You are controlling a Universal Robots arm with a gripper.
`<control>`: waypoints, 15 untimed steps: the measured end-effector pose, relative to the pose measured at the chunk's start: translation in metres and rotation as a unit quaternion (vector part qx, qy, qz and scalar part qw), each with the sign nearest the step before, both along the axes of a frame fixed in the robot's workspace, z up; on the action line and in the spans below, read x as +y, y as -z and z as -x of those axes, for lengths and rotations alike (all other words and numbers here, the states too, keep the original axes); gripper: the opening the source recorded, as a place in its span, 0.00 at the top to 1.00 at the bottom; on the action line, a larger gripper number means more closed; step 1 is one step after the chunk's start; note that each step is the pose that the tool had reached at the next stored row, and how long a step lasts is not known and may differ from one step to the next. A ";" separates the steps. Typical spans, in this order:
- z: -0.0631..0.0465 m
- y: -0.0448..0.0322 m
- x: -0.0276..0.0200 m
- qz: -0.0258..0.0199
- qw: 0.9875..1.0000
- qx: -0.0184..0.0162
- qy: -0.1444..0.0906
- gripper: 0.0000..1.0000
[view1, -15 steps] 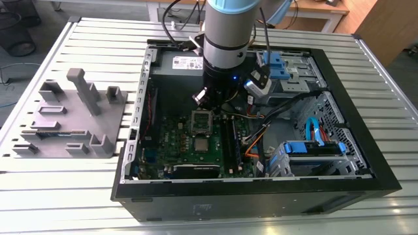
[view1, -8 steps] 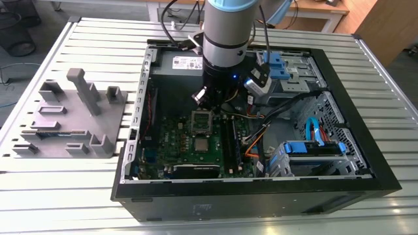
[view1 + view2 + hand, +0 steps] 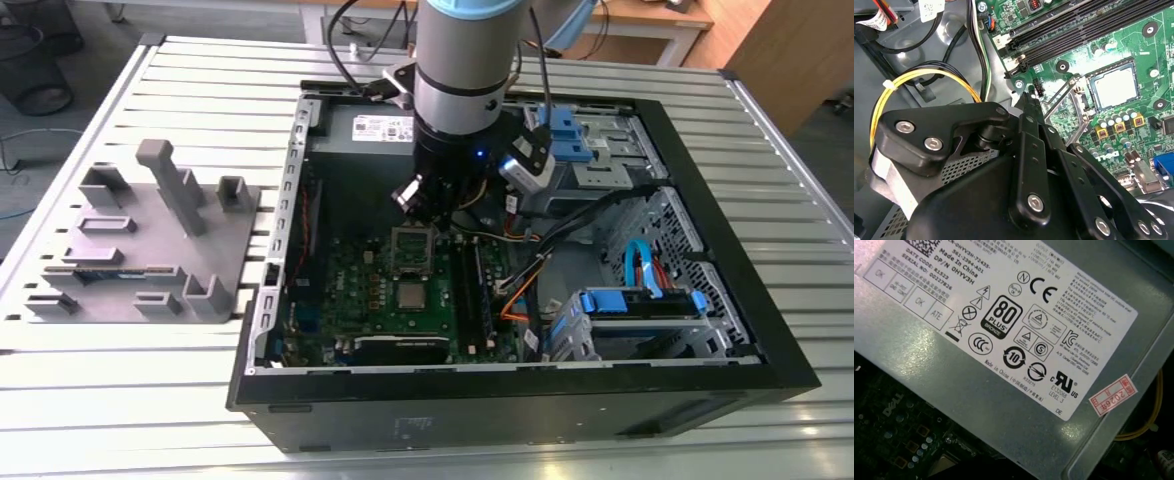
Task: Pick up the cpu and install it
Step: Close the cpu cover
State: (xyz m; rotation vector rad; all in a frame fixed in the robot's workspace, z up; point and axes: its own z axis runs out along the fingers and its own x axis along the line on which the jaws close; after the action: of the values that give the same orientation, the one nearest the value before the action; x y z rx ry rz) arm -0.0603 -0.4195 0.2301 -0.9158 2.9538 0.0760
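Note:
The cpu point(image 3: 411, 294) is a small silvery square lying flat on the green motherboard point(image 3: 354, 290) inside the open computer case. In the second wrist view the cpu point(image 3: 1114, 86) sits within a dark square frame, with a metal hinged plate point(image 3: 1061, 102) swung open beside it. My gripper point(image 3: 424, 212) hangs from the arm over the board, just beyond the cpu toward the back of the case. In the second wrist view my gripper point(image 3: 1029, 95) looks shut, its black links narrowing to one tip with nothing held. That tip is close to the open plate and apart from the cpu.
Long black memory slots point(image 3: 1069, 30) run beside the cpu. A silver power supply point(image 3: 1004, 390) lies behind the arm, with yellow cables point(image 3: 929, 77) near it. Blue-latched drive bays point(image 3: 574, 135) fill the case on the exterior view's right. A grey fixture block point(image 3: 134, 240) stands on the slatted table.

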 end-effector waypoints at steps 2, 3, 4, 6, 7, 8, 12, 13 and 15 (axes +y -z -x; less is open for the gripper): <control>0.000 0.0000 0.0000 0.000 1.000 0.000 0.000 0.89; 0.000 -0.0001 0.0000 0.000 1.000 0.000 0.000 0.89; 0.000 -0.0001 0.0000 0.000 1.000 0.000 -0.001 0.89; 0.000 -0.0001 0.0000 0.000 1.000 0.000 -0.008 0.89; 0.000 -0.0002 0.0000 0.000 1.000 0.000 -0.013 0.89; 0.000 -0.0002 0.0000 0.000 1.000 0.000 -0.018 0.89; 0.000 -0.0005 0.0000 0.000 0.999 0.000 -0.037 0.89; 0.000 -0.0007 0.0000 0.000 0.999 0.000 -0.042 0.89; 0.000 -0.0015 0.0000 0.000 0.999 0.000 -0.050 0.89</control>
State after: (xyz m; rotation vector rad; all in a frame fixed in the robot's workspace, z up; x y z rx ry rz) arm -0.0604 -0.4196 0.2316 -1.0623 2.9072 0.0792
